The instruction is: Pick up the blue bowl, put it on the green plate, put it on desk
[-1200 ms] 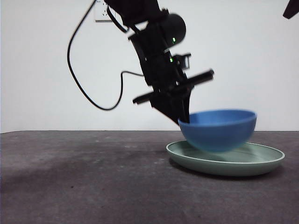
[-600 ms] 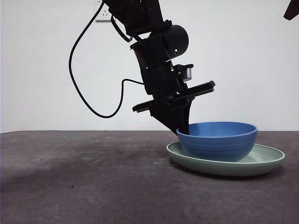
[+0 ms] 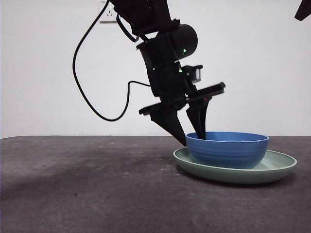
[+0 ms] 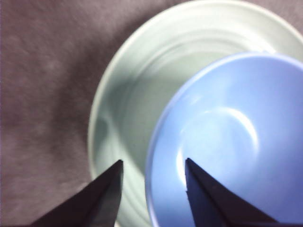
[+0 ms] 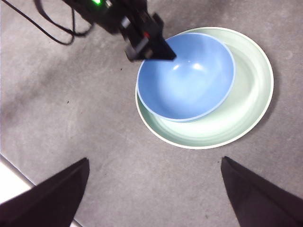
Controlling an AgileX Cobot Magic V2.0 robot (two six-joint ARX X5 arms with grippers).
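The blue bowl rests upright in the green plate, toward the plate's left side, on the desk. My left gripper is open. Its jaws straddle the bowl's left rim, one inside the bowl and one outside over the plate. The gap around the rim shows that nothing is gripped. My right gripper hangs high above the desk, open and empty. It shows only as a black tip at the front view's top corner.
The left arm's black cable loops down at the left, above the desk. A white wall with an outlet stands behind. A pale desk edge shows in the right wrist view.
The bowl came down from a tilted hold onto the plate. The left gripper's jaws then opened and let go of its rim.
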